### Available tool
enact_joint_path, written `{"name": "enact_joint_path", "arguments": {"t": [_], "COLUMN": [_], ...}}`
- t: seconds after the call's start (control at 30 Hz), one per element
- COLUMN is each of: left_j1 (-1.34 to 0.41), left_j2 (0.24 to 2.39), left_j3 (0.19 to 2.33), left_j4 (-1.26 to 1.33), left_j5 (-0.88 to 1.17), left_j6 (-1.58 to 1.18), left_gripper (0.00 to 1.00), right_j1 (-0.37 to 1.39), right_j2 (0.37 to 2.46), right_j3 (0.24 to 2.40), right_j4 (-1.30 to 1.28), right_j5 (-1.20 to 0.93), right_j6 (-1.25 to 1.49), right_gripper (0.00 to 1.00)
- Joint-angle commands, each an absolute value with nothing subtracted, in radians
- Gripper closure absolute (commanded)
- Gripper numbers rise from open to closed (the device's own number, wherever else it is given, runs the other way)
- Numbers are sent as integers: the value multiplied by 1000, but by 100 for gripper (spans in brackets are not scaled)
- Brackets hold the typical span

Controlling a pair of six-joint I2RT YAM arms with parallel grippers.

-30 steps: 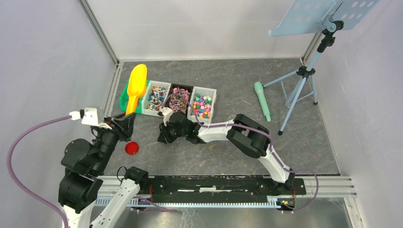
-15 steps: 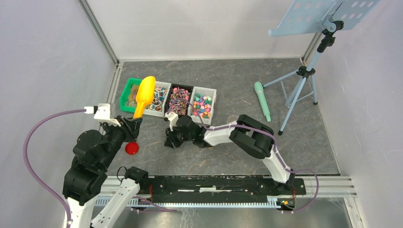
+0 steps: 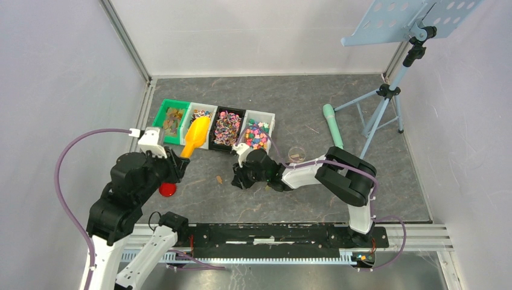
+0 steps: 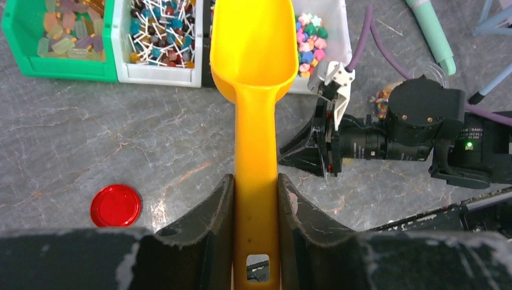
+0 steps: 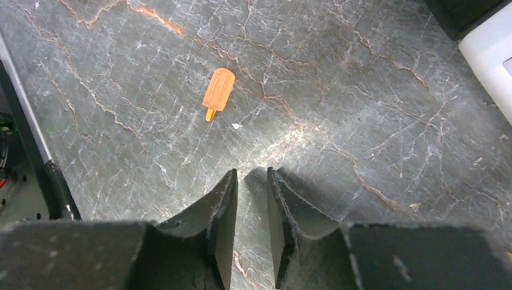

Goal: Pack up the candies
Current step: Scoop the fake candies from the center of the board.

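The left pincer (image 4: 255, 187) is clamped on the handle of the scoop (image 4: 252, 72). The scoop's empty bowl hangs over the row of bins (image 4: 60, 67) near the worktop's (image 5: 362, 90) far-left corner, where the candies (image 4: 311, 42) lie. The right pincer (image 5: 250, 181) is parted by a narrow slit and holds nothing, low over bare worktop beside one stray candy (image 5: 217, 90). This looks like the scooping step. Next, the bowl probably has to dip into a bin and lift its load level so nothing spills.
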State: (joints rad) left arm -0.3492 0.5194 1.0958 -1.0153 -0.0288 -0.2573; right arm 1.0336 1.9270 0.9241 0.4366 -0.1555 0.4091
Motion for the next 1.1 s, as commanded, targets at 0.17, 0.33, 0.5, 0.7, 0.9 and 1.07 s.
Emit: {"name": "enact_joint_path", "arguments": {"t": [0.17,0.33,0.5,0.7,0.9,1.07], "left_j1": [-352,-352,-352,-352,-352,-352], "left_j2": [475,471,500,489,474,490], "left_j3": [1158,1178,1321,1310,1251,1206], "left_j4": [-986,-975,-1011,-999,-999,-1039], "left_j5": [-67,-66,-55,-89,-98,-80], "left_j6": [-254,-267,-275,-247,-251,-268], "left_gripper": [98,98,98,97,97,96], "right_j1": [1049,1074,1086,1086,1087,1088], "right_j2": [1999,2073,2113,2155,2160,2099], "right_j3": [1124,1267,1323,1316,1281,1194], "right_j4": [415,281,264,320,341,316], "right_j5": [-150,-54,-84,-141,-176,-128], "right_j6": [408,341,359,406,413,339], "right_gripper": [52,51,61,65,66,72]}}
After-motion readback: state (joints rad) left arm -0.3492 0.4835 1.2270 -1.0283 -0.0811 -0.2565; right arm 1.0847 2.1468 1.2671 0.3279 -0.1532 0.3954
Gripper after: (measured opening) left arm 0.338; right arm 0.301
